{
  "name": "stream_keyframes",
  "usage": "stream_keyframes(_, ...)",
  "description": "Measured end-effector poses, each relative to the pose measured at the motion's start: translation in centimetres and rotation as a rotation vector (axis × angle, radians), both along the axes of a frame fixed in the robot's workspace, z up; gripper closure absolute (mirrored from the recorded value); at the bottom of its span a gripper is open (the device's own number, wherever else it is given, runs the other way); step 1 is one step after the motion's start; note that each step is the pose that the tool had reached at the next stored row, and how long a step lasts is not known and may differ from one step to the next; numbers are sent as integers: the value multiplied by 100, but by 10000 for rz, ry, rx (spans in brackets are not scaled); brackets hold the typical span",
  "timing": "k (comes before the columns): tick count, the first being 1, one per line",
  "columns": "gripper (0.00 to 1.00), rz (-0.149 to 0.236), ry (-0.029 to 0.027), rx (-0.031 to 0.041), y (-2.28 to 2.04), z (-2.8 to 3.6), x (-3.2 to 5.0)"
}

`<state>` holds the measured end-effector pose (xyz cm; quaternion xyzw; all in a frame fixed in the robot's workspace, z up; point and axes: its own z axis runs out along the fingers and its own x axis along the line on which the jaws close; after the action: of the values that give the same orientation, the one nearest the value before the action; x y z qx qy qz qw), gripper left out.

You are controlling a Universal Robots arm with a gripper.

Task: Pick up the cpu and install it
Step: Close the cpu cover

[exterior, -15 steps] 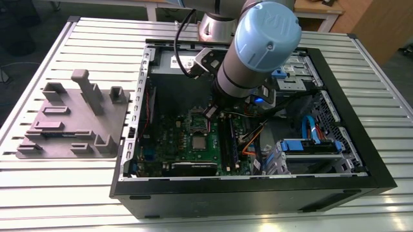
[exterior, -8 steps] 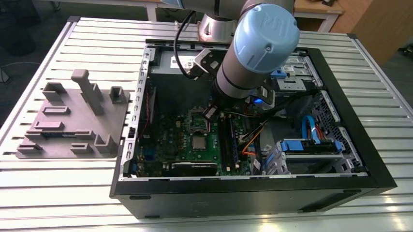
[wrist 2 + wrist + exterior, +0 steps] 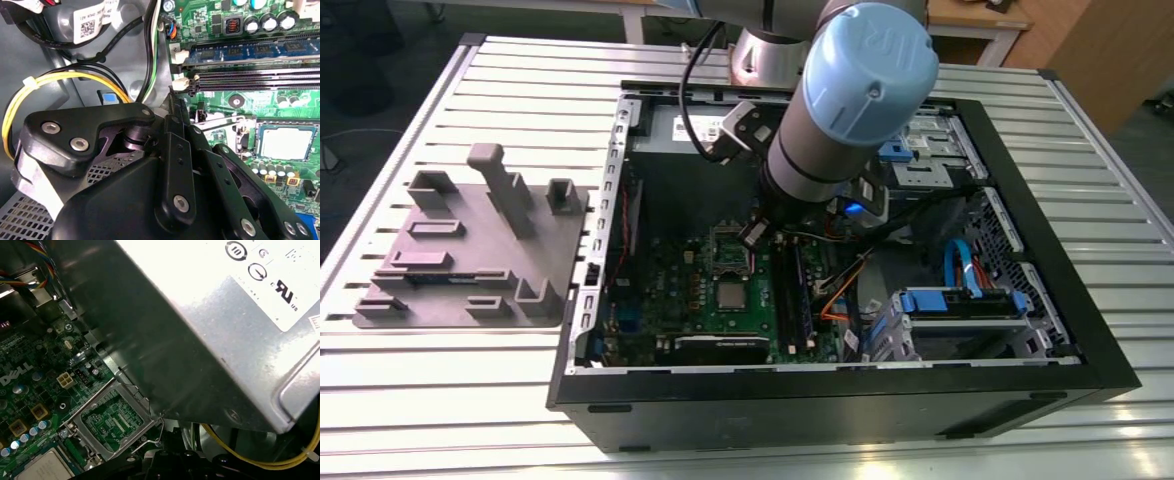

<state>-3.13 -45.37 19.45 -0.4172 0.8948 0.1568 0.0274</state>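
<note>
The fingers are drawn together at their tips with nothing seen between them, and the gripper [image 3: 175, 100] hangs low inside the open computer case [image 3: 827, 412], its tips just above the green motherboard [image 3: 670, 300] near the ends of the long memory slots [image 3: 260, 70]. In the exterior view the gripper [image 3: 754, 237] sits just beyond the cpu [image 3: 727, 294], close to it but apart. The cpu lies flat in its socket on the motherboard, silver top up; in the second wrist view the cpu [image 3: 284, 142] shows as a pale square inside the socket's dark border, and in the first wrist view the cpu [image 3: 45, 469] lies just beside the metal socket frame [image 3: 112, 415], which stands swung open with green board showing through its window. A yellow cable [image 3: 50, 80] loops beside the gripper body. The silver power supply [image 3: 225, 315] sits at the far side of the case. The arm [image 3: 854, 90] reaches down into the case from the far side. On the exterior view's right, 1 blue drive bracket [image 3: 961, 300] sits in the case. The case rests on the slatted tabletop [image 3: 454, 400], and on the exterior view's left a grey plate [image 3: 554, 270] with raised blocks lies well apart from the cpu.
</note>
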Motion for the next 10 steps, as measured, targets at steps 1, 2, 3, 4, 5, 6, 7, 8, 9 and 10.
stream_keyframes(1, 90, 3, 1, -15, 2, 1, 0)
stream_keyframes(2, 90, 5, 0, -25, 3, 2, 0)
stream_keyframes(3, 90, 6, 0, -39, 4, 4, 0)
stream_keyframes(4, 90, 7, 0, -59, 5, 6, -1)
stream_keyframes(5, 90, 8, 0, -80, 5, 8, -1)
stream_keyframes(6, 90, 9, 1, -95, 5, 11, -2)
stream_keyframes(7, 90, 9, 1, -109, 5, 15, -4)
stream_keyframes(8, 90, 9, 1, -120, 5, 18, -6)
stream_keyframes(9, 90, 9, 0, -130, 6, 21, -8)
stream_keyframes(10, 90, 10, 1, -140, 5, 24, -10)
